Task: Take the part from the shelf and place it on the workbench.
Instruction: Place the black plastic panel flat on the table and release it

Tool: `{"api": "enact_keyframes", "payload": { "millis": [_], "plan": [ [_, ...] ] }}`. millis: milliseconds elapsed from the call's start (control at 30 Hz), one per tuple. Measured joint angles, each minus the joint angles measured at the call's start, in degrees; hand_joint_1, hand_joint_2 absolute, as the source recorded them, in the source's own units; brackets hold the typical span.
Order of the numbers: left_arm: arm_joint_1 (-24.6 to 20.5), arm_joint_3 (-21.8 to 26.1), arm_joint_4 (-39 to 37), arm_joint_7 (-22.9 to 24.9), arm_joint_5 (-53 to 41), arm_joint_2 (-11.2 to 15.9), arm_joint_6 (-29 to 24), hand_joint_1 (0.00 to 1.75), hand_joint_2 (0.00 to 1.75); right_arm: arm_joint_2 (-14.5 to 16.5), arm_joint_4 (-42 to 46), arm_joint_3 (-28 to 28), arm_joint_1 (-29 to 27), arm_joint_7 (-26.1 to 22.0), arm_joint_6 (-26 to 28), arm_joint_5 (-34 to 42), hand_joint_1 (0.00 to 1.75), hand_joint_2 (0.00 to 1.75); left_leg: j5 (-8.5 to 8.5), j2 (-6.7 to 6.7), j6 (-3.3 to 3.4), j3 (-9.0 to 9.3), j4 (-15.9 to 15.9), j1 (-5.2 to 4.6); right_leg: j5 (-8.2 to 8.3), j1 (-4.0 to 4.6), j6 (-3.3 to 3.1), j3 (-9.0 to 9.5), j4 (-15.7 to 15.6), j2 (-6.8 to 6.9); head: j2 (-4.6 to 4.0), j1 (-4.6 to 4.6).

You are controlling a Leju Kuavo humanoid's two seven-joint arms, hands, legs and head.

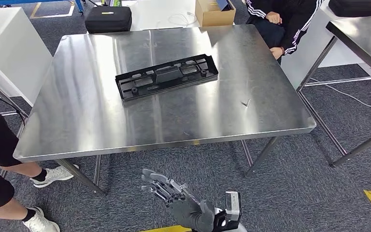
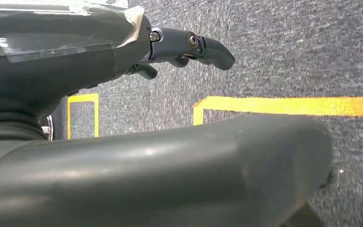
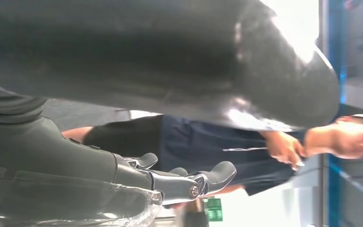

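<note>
The black part (image 1: 167,76) lies flat on the steel workbench (image 1: 92,125), toward its far half (about 12 o'clock from the robot). A hand (image 1: 174,195) hangs at 6 o'clock below the near edge, fingers spread, holding nothing. The left hand (image 2: 184,47) is outstretched over carpet, empty; the right hand (image 3: 179,177) likewise.

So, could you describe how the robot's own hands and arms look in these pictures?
In the head view, the right hand has slim dark grey fingers with silvery metal links, a dark palm, and a silver-white block at the wrist. In its wrist view, the left hand shows a thick, smooth dark grey thumb, dark fingers with small round screws, and clear plastic film over its cover. The right wrist view looks similar, also with film.
</note>
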State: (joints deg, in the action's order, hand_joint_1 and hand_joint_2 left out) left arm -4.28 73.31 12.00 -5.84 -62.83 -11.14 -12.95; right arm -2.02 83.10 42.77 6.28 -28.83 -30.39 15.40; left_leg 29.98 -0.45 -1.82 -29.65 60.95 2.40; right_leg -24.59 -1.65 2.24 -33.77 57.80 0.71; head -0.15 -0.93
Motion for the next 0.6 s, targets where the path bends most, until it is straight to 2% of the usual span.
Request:
{"api": "enact_keyframes", "payload": {
  "millis": [33, 100, 133, 167, 200, 267, 300, 333, 367, 400, 433, 500, 533, 567, 600],
  "plan": [
    [-0.1, 0.0, 0.0, 0.2, 0.0, -0.1, -0.3, 0.00, 0.00, 0.0, -0.7, 0.0, -0.1, 0.0, 0.0, -0.7, 0.00, 0.00, 0.55, -0.19, 0.28, 0.52, -1.3, -0.14, 0.28, 0.14, 0.40, -0.53, 0.4, -0.01, 0.00, -0.02],
    [-0.2, 0.0, 0.0, 0.5, 0.2, -0.3, -0.8, 0.00, 0.00, 0.0, -2.7, 0.2, -0.1, -0.3, -0.3, -2.5, 0.00, 0.00, 0.22, -0.26, 1.84, -0.36, -1.5, -0.64, 1.16, 0.22, 1.58, -1.04, 0.3, -0.06, 0.00, 0.12],
    [-0.2, 0.0, 0.0, 0.5, 0.2, -0.4, -1.0, 0.00, 0.00, 0.0, -4.0, 0.3, -0.1, -0.6, -0.6, -3.4, 0.00, 0.00, -0.27, -0.13, 2.78, -0.89, -1.6, -0.78, 1.09, 0.09, 1.97, -1.35, 0.4, -0.12, 0.00, 0.14],
    [-0.2, 0.0, 0.0, 0.6, 0.3, -0.5, -1.0, 0.00, 0.00, -0.1, -5.5, 0.4, 0.0, -0.8, -1.0, -4.1, 0.00, 0.00, -0.88, 0.02, 3.67, -1.50, -1.7, -0.90, 0.16, 0.00, 2.04, -1.90, 1.1, -0.19, 0.00, 0.22],
    [-0.3, 0.0, 0.0, 0.6, 0.3, -0.5, -1.1, 0.00, 0.00, -0.1, -6.8, 0.5, 0.1, -1.1, -1.5, -4.5, 0.00, 0.00, -1.54, 0.15, 4.36, -2.28, -1.8, -0.96, -1.77, -0.10, 1.69, -2.69, 3.0, -0.25, 0.00, 0.33],
    [-0.4, 0.0, 0.0, 0.6, 0.4, -0.6, -1.2, 0.00, 0.00, -0.2, -9.2, 0.6, 0.3, -1.3, -2.0, -5.1, 0.00, 0.00, -2.89, 0.25, 5.05, -3.92, -1.8, -1.27, -7.22, 0.04, 0.67, -4.67, 9.8, -0.36, 0.00, 0.70],
    [-0.4, 0.0, 0.0, 0.6, 0.5, -0.7, -1.2, 0.00, 0.00, -0.3, -10.1, 0.6, 0.3, -1.4, -2.2, -5.2, 0.00, 0.00, -3.59, 0.30, 5.12, -4.80, -1.8, -1.48, -9.06, 0.19, 0.52, -5.23, 13.4, -0.40, 0.00, 0.81],
    [-0.4, 0.0, 0.0, 0.6, 0.5, -0.7, -1.2, 0.00, 0.00, -0.3, -10.9, 0.7, 0.4, -1.3, -2.4, -5.4, 0.00, 0.00, -4.33, 0.36, 5.19, -5.65, -1.7, -1.69, -9.67, 0.37, 0.69, -5.15, 15.9, -0.44, 0.00, 0.84],
    [-0.4, 0.0, 0.0, 0.6, 0.6, -0.8, -1.1, 0.00, 0.00, -0.3, -11.6, 0.9, 0.5, -1.1, -2.7, -5.7, 0.00, 0.00, -5.01, 0.41, 5.20, -6.43, -1.7, -1.86, -9.10, 0.58, 1.04, -4.20, 16.5, -0.46, 0.00, 0.83],
    [-0.4, 0.0, 0.0, 0.6, 0.7, -0.8, -1.1, 0.00, 0.00, -0.2, -12.3, 1.1, 0.5, -0.7, -3.0, -6.1, 0.00, 0.00, -5.66, 0.45, 5.17, -7.22, -1.6, -2.00, -7.86, 0.81, 1.36, -2.30, 15.2, -0.47, 0.00, 0.82],
    [-0.4, 0.1, 0.0, 0.6, 1.0, -0.8, -1.0, 0.00, 0.00, -0.1, -12.9, 1.3, 0.7, -0.2, -3.3, -6.5, 0.00, 0.00, -6.30, 0.45, 5.11, -7.85, -1.6, -2.07, -6.70, 1.10, 1.39, 0.60, 11.9, -0.50, 0.00, 0.83],
    [-0.4, 0.2, -0.1, 0.5, 1.5, -0.9, -0.9, 0.00, 0.00, 0.7, -14.0, 1.8, 1.5, 1.1, -3.7, -6.9, 0.00, 0.00, -7.48, 0.51, 4.68, -8.71, -1.7, -2.19, -6.74, 1.75, 0.45, 6.78, 3.0, -0.56, 0.00, 0.78],
    [-0.4, 0.3, -0.1, 0.4, 1.8, -1.0, -0.9, 0.00, 0.00, 1.2, -14.6, 2.0, 1.9, 2.0, -3.6, -6.9, 0.00, 0.00, -8.13, 0.57, 4.38, -8.87, -1.9, -2.17, -7.20, 2.06, -0.05, 8.63, -0.2, -0.64, 0.00, 0.78],
    [-0.4, 0.4, -0.1, 0.2, 2.0, -1.0, -0.9, 0.00, 0.00, 1.8, -15.1, 2.2, 2.4, 2.9, -3.3, -6.9, 0.00, 0.00, -8.83, 0.63, 4.03, -8.95, -2.2, -2.14, -7.60, 2.31, -0.40, 9.33, -2.0, -0.69, 0.00, 0.85],
    [-0.3, 0.5, -0.1, 0.1, 2.2, -1.0, -0.9, 0.00, 0.00, 2.2, -15.7, 2.4, 2.7, 3.7, -2.9, -6.8, 0.00, 0.00, -9.60, 0.64, 3.67, -8.94, -2.7, -2.08, -7.24, 2.44, -0.54, 9.20, -2.6, -0.73, 0.00, 0.90]
  ]
}}
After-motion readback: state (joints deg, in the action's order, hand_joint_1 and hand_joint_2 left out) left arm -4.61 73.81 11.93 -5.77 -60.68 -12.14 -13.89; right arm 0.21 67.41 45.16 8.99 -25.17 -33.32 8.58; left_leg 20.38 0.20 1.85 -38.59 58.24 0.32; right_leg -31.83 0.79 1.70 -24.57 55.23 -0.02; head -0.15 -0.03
